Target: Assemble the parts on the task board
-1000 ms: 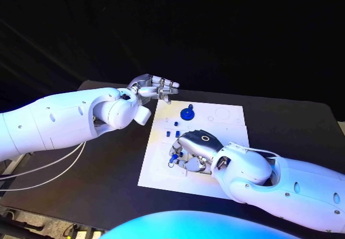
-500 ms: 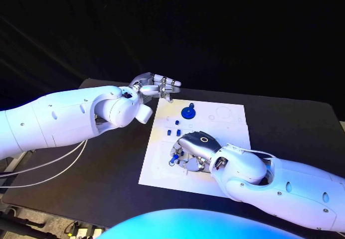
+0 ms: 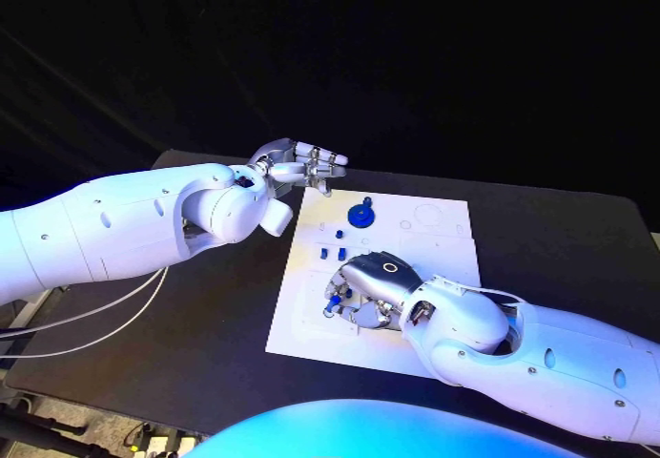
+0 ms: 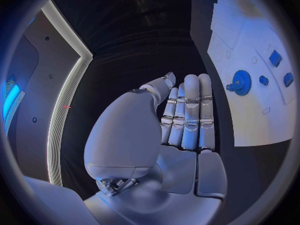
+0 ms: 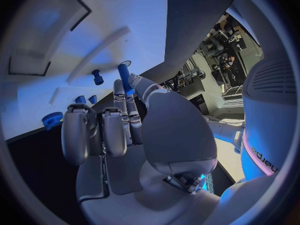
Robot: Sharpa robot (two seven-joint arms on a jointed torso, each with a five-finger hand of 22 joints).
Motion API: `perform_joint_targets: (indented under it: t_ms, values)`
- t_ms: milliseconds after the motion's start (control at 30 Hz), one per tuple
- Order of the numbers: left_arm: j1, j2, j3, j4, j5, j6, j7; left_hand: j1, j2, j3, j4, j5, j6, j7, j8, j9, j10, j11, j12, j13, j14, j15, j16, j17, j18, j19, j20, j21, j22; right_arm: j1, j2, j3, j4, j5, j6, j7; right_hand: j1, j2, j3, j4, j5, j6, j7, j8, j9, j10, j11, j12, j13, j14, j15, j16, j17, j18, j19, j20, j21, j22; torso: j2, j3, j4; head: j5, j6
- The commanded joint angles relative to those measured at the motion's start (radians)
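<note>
— Right, head view first. Left hand [image 3: 298,162] up past the task board's [image 3: 310,339] far left corner, fingers together, nothing in them. Right hand [image 3: 369,286] low over the board's middle, pinching a blue peg [image 3: 332,305]. Blue gear [image 3: 360,216] near the far edge, three small blue parts [image 3: 330,255] between gear and hand.

— And from the left wrist?

— Fingers straight, side by side, palm bare; gear [image 4: 240,80] off beside them on the board.

— Right wrist?

— Peg [image 5: 124,78] held between thumb and fingertip, close to a round hole [image 5: 125,63]; can't tell whether lined up.

— Risks?

— Probably a tilted peg catching the rim, then twisting out of so light a pinch. Might also nudge the loose parts nearby.
</note>
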Motion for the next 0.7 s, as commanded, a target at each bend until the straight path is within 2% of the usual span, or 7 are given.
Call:
perform_joint_targets:
  t_ms: [33,333,700]
  values:
    - [0.001,0.001,0.000,0.001,0.001,0.018,0.003,-0.002,0.009,-0.006,0.000,0.001,-0.007,-0.001,-0.004,0.000,-0.004,0.000,0.007,0.001,-0.002,0.004,-0.006,-0.001,0.005,0.004,0.002,-0.005,-0.001,-0.006,0.001,-0.004,0.000,-0.009,0.019,-0.002,0.006,0.000,0.008,0.000,0.003,0.006,0.001,0.002,0.001,0.006,-0.001,-0.004,-0.001,0.052,-0.005,0.003,0.000,-0.016,0.025,-0.006,-0.003,0.196,0.000,0.0000,0.0000,0.002,-0.002]
    - [0.001,-0.001,0.000,0.002,0.001,0.019,0.002,-0.002,0.009,-0.006,0.000,0.001,-0.007,-0.001,-0.004,0.000,-0.004,0.000,0.007,0.001,-0.002,0.004,-0.006,-0.001,0.005,0.004,0.002,-0.005,-0.001,-0.010,-0.009,-0.004,0.022,-0.011,0.017,-0.009,0.006,0.000,0.009,0.000,0.004,0.006,0.001,0.002,0.001,0.007,-0.001,-0.005,-0.001,0.052,-0.005,0.002,-0.001,-0.016,0.025,-0.006,-0.004,0.196,0.000,0.0002,-0.0005,0.005,-0.004]
    - [0.001,-0.002,0.000,0.003,0.001,0.019,0.002,-0.004,0.010,-0.007,0.000,0.001,-0.008,-0.001,-0.005,0.000,-0.006,0.001,0.008,0.002,-0.002,0.005,-0.006,-0.002,0.005,0.004,0.002,-0.006,-0.002,-0.011,-0.010,-0.004,0.017,-0.017,0.023,-0.020,0.006,0.000,0.009,0.000,0.004,0.006,0.001,0.002,0.001,0.007,-0.001,-0.005,-0.001,0.052,-0.005,0.002,-0.001,-0.016,0.025,-0.006,-0.004,0.196,0.000,0.0000,-0.0001,0.004,-0.005]
